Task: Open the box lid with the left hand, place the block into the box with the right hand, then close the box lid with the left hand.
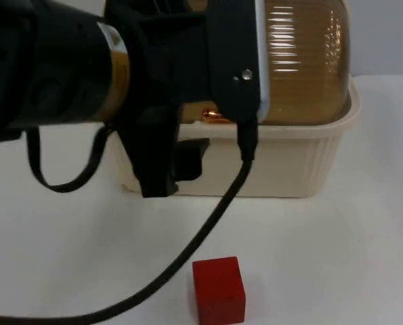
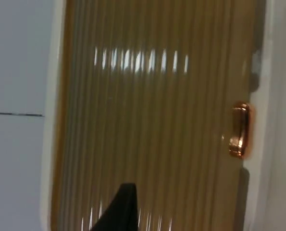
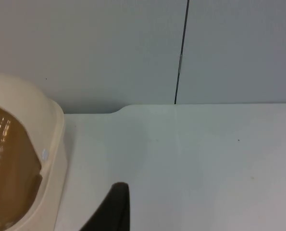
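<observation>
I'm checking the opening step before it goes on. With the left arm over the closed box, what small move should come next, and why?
Probably ease the left gripper toward the copper handle at the lid's front edge. The ribbed amber lid looks shut on the cream box, and the red block sits on the table in front, so nothing can go in yet.

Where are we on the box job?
Nothing done yet: the amber lid looks closed on the cream box. In hand: left gripper at the box front, near the copper handle. Left: open, load red block, close.
</observation>
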You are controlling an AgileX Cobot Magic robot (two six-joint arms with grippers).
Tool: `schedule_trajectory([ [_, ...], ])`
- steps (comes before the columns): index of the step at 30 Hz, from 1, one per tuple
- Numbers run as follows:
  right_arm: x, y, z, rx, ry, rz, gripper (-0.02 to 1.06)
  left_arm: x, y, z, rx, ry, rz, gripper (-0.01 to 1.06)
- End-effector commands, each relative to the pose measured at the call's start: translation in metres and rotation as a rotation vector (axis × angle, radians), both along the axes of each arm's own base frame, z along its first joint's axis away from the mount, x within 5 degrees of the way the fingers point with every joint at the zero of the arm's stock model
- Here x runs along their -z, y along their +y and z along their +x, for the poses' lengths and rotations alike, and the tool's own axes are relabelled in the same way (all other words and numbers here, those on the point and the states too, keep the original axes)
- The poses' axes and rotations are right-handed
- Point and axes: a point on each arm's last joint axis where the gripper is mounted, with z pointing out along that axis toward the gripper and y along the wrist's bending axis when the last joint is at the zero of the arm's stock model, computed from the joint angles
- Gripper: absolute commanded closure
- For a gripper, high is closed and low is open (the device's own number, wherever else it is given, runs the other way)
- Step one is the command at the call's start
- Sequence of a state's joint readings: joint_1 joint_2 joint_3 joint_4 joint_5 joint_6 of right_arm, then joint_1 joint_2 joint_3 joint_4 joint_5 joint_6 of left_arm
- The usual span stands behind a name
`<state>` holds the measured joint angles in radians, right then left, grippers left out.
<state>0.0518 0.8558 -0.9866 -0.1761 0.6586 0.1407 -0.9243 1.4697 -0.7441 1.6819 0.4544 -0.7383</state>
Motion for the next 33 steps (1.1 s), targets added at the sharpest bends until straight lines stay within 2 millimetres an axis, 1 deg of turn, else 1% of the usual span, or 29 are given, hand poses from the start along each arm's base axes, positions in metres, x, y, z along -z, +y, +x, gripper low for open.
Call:
schedule_trajectory([
  [1,-0.005,0.000,0.001,-0.006,-0.037,-0.010,0.01,0.016,-0.008,0.005,-0.003,0.018,0.018,0.02],
  [2,-0.005,0.000,0.001,-0.006,-0.037,-0.010,0.01,0.016,-0.008,0.005,-0.003,0.018,0.018,0.02],
  [3,-0.006,0.000,0.001,-0.007,-0.047,-0.012,0.01,0.020,-0.009,0.006,-0.001,0.026,0.031,0.02],
  [4,-0.007,0.000,0.001,-0.008,-0.060,-0.020,0.01,0.031,-0.012,0.008,0.002,0.044,0.064,0.02],
  [7,-0.009,0.000,0.002,-0.010,-0.081,-0.030,0.01,0.046,-0.016,0.011,0.015,0.064,0.123,0.02],
  [10,-0.009,0.000,0.002,-0.011,-0.085,-0.030,0.01,0.051,-0.019,0.013,0.014,0.072,0.137,0.03],
  [11,-0.009,0.000,0.002,-0.011,-0.087,-0.030,0.01,0.050,-0.022,0.015,0.018,0.072,0.129,0.10],
  [12,-0.009,0.000,0.002,-0.011,-0.087,-0.032,0.01,0.048,-0.024,0.016,0.022,0.069,0.120,0.20],
  [13,-0.009,0.000,0.002,-0.011,-0.087,-0.032,0.01,0.048,-0.024,0.016,0.022,0.069,0.120,0.20],
  [15,-0.009,0.000,0.002,-0.011,-0.087,-0.032,0.01,0.042,-0.028,0.019,0.020,0.054,0.103,0.45],
  [17,-0.009,0.000,0.002,-0.010,-0.083,-0.031,0.01,0.037,-0.031,0.022,0.020,0.042,0.087,0.73],
  [18,-0.009,0.000,0.002,-0.010,-0.083,-0.031,0.01,0.037,-0.031,0.022,0.020,0.042,0.087,0.73],
  [19,-0.008,0.000,0.002,-0.009,-0.079,-0.031,0.01,0.035,-0.033,0.022,0.016,0.042,0.072,0.85],
  [21,-0.008,0.000,0.002,-0.009,-0.077,-0.031,0.01,0.035,-0.034,0.022,0.004,0.063,0.035,1.05],
  [26,-0.008,0.000,0.002,-0.009,-0.079,-0.031,0.01,0.040,-0.031,0.026,0.047,0.145,-0.004,1.05],
  [28,-0.008,0.000,0.002,-0.009,-0.079,-0.031,0.01,0.041,-0.028,0.035,0.045,0.168,-0.019,1.05],
  [29,-0.008,0.000,0.002,-0.009,-0.079,-0.031,0.01,0.041,-0.028,0.035,0.045,0.168,-0.019,1.05],
  [33,-0.009,0.000,0.002,-0.010,-0.084,-0.031,0.01,0.046,-0.024,0.060,-0.001,0.161,-0.006,1.05],
])
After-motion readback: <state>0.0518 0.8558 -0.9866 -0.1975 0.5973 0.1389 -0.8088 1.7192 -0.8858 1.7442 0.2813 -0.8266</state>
